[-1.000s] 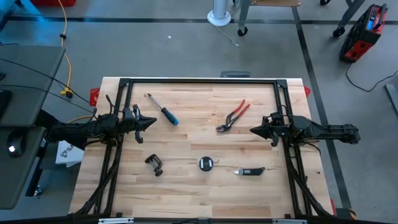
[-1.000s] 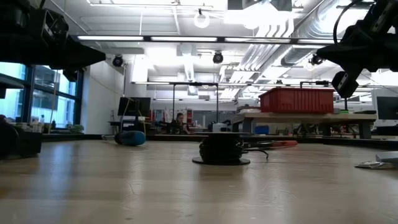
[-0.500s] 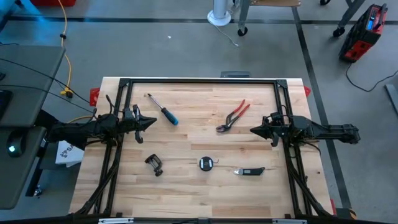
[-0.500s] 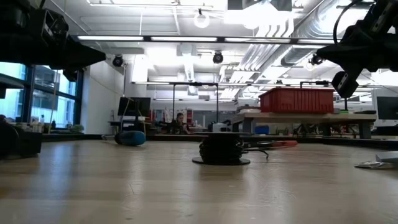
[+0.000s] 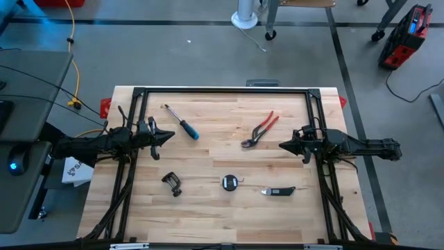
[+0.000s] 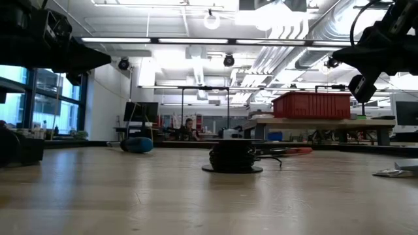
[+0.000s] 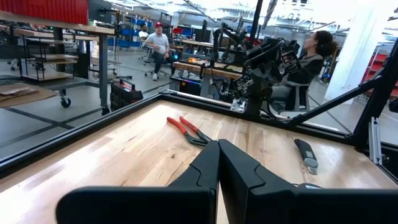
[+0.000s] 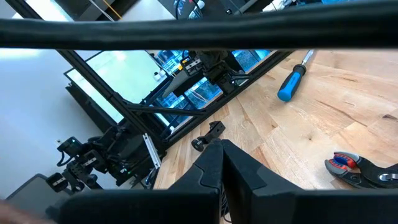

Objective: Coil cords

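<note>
From above, I see both arms parked: left end effector (image 5: 168,136) and right end effector (image 5: 283,146) clenched, empty. The reel (image 5: 229,182) sits near the counter's middle. At counter level, reel (image 6: 232,156) untouched; I judge coiling unstarted, next reaching down.

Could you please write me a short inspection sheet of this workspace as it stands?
Surface: wooden table, inside a black frame.
Job's things: small black reel near the middle, untouched; its thin cord too fine to trace.
Clutter: red pliers, blue-handled screwdriver, black clamp, utility knife.
Hands: left hand and right hand shut, empty, above the table's sides.
Cables: yellow cable on the floor.
Surroundings: seated person beyond the table.
</note>
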